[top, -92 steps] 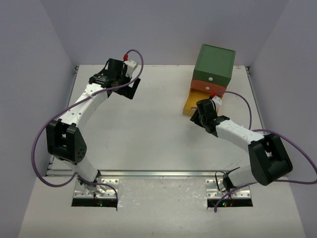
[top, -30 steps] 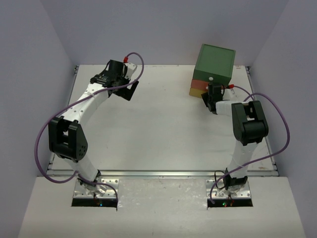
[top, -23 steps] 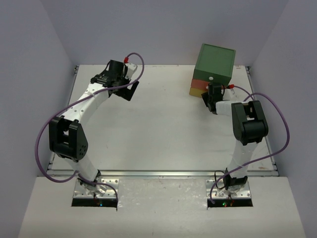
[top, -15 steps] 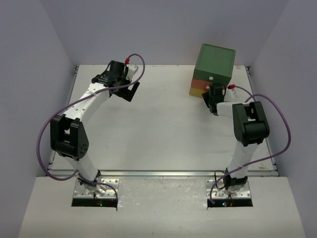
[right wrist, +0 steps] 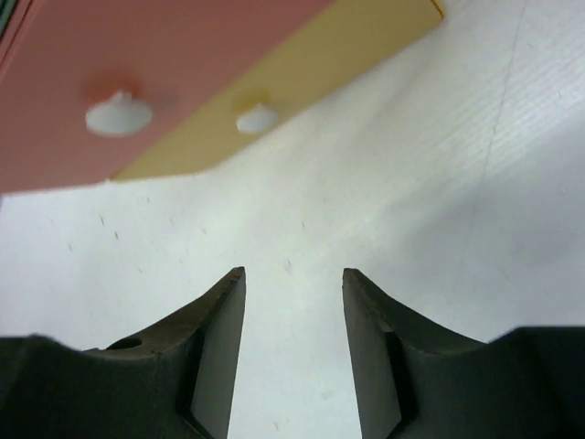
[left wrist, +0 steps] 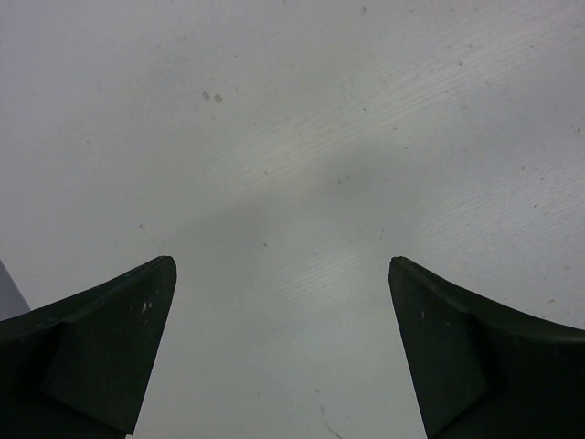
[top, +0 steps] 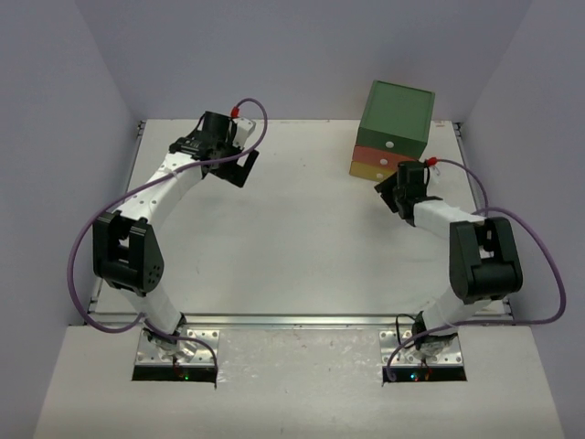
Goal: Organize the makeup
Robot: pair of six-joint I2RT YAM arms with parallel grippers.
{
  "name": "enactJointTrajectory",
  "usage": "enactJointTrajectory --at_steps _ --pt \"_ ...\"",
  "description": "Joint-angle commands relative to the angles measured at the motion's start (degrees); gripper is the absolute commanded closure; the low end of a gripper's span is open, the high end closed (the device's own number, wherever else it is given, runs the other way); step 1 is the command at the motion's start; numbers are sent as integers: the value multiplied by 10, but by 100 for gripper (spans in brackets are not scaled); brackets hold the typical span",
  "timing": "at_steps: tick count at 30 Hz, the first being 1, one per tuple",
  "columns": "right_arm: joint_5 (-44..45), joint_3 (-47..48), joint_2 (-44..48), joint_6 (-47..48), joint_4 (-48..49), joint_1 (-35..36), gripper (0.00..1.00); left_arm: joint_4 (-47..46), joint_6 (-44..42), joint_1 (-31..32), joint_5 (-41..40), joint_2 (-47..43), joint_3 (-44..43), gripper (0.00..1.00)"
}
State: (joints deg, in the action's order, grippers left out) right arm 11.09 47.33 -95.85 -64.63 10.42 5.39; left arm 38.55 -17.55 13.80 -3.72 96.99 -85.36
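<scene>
No makeup shows in any view. My left gripper (top: 241, 165) hangs open and empty over bare table at the far left; its view (left wrist: 279, 265) shows only white table between the fingers. My right gripper (top: 388, 193) is open and empty, just in front of the drawer box (top: 396, 117), not touching it. In the right wrist view my right gripper (right wrist: 292, 272) points at the shut orange drawer (right wrist: 137, 46) and the shut yellow drawer (right wrist: 338, 73), each with a white knob.
The drawer box stands at the far right with a green top part, an orange drawer (top: 382, 155) and a yellow drawer (top: 370, 171), all shut. Grey walls close in the white table (top: 292, 238) on three sides.
The yellow drawer stood open 3.1 s ago and is now shut. My right gripper has drawn back from the box front toward the near right. The left arm has barely moved.
</scene>
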Motion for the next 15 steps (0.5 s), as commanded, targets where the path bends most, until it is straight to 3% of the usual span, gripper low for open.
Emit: enactJointTrajectory --at_steps 1,7,11,15 --pt "-2 -57 120 173 -129 1 44 -17 26 -7 9 -2 -18 0" --pt "55 -173 286 306 -176 -41 17 -41 37 -7 8 -34 34 0" --pt "47 -204 345 327 -226 -100 11 -71 41 -8 -15 -60 95 0" --pt "54 -235 397 331 -230 -109 10 -104 47 -10 -38 -91 160 0"
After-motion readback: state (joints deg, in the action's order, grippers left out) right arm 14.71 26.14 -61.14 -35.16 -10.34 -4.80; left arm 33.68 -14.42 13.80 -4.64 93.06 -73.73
